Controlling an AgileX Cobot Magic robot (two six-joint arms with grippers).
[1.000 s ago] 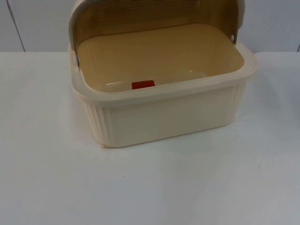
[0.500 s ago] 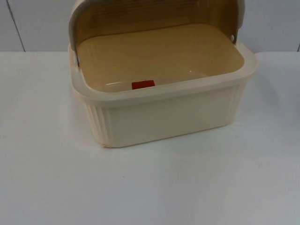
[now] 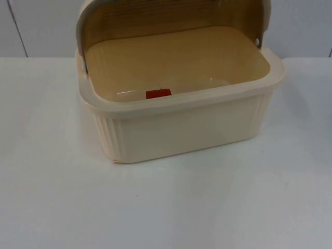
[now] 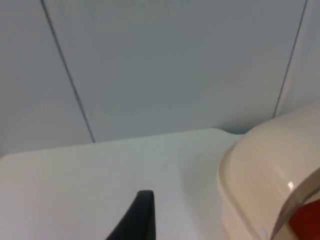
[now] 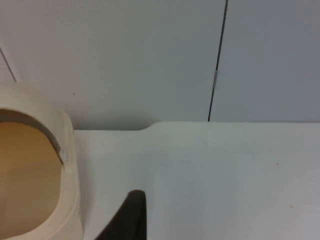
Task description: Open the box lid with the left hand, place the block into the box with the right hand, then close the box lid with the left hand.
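The cream ribbed box (image 3: 181,122) stands on the white table with its amber roll lid (image 3: 171,18) swung up and back. A red block (image 3: 158,94) lies on the box floor against the front wall. My left gripper (image 4: 141,220) hovers over the table to the left of the box (image 4: 260,175), apart from it; a patch of red (image 4: 306,226) shows under the lid's grey edge (image 4: 300,200). My right gripper (image 5: 129,217) hangs over the table to the right of the box (image 5: 67,170), also apart. Both arms wait.
The grey partition wall (image 3: 41,26) rises right behind the box. Bare white table (image 3: 166,207) stretches in front of the box and to both sides of it.
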